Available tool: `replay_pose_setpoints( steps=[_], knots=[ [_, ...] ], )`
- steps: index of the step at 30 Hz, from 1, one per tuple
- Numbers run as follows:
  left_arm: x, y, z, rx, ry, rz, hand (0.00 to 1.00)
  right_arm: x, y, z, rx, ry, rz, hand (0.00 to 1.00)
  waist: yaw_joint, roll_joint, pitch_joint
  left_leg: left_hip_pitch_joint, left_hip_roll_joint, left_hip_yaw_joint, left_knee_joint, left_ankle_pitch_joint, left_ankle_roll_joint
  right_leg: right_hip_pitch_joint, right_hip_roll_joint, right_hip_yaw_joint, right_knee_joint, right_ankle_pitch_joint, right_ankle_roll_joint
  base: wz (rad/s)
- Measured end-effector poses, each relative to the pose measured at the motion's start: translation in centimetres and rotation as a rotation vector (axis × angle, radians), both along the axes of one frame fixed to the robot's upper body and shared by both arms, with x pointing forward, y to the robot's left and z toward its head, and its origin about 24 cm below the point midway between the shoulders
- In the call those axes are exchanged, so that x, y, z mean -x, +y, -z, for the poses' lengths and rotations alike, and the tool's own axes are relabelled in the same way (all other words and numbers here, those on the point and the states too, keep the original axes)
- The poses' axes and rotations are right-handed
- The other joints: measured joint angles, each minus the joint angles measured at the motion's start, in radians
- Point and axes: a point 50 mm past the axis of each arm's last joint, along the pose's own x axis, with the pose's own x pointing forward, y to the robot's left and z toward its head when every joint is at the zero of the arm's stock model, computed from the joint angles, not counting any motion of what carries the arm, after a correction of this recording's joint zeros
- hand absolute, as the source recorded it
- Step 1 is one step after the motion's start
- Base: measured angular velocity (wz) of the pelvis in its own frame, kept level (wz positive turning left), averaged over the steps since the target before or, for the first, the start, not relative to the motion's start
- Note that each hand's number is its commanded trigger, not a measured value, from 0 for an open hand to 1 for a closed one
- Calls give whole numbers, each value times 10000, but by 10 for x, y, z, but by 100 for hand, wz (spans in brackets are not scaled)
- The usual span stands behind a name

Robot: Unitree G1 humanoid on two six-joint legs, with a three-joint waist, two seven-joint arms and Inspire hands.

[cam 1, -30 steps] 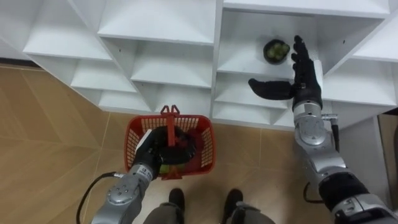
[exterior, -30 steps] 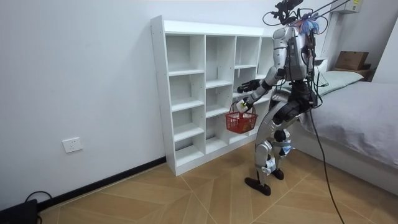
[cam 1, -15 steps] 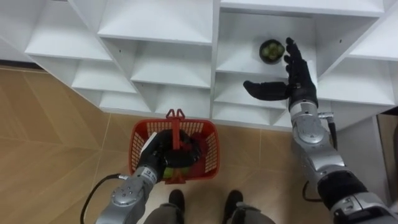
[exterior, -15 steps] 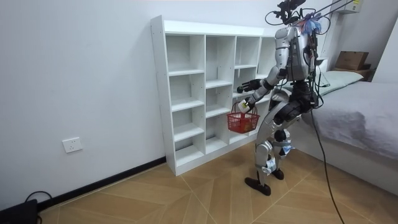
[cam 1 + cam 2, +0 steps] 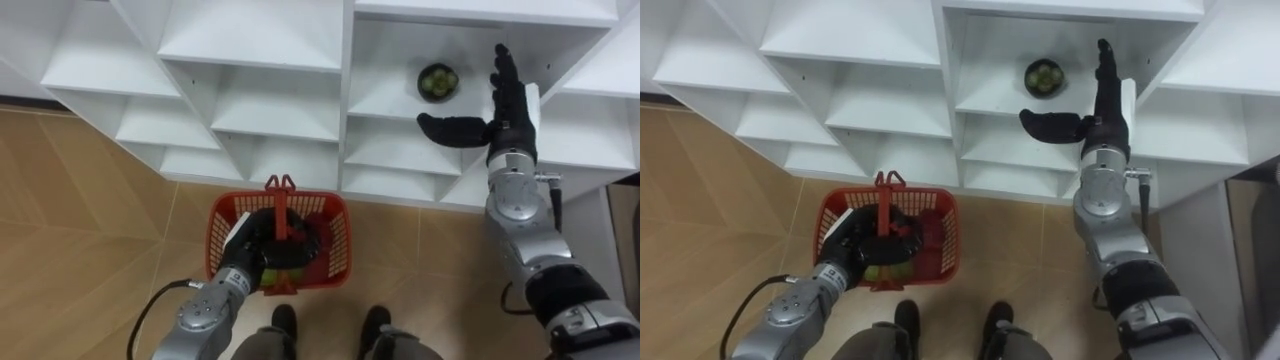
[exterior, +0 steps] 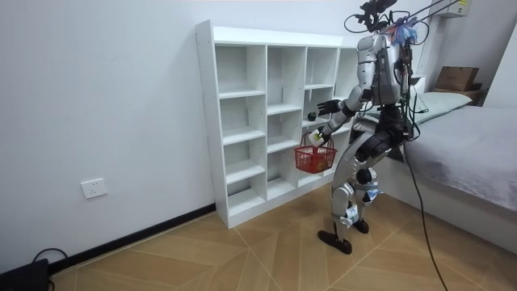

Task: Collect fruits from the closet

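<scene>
Fruit (image 5: 438,81) left of fingers (image 5: 508,82); apart

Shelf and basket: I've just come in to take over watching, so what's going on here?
The robot stands facing the white shelf. Its left hand grips the handle of a red basket held low in front of it, with some fruit already inside. Its right hand is open, fingers straight, raised at the shelf just beside a dark bowl holding more, not touching it. That bowl has not yet been picked up.
</scene>
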Motion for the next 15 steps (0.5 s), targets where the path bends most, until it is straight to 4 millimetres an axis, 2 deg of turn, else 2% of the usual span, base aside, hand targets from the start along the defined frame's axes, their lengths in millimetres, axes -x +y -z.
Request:
replay_pose_setpoints(
  steps=[13,15],
  knots=[
    [0,-1,0,13,14,21,100,1,-3,5,-15,210,135,0,50,1,1,10,-4,3,1,3,-3,6,-13,-3,28,-9,2,0],
    [1,-1,0,36,36,29,100,2,-3,6,-16,274,167,0,95,-1,2,6,-7,7,4,0,-4,-1,-14,-1,41,-51,53,0]
  ],
)
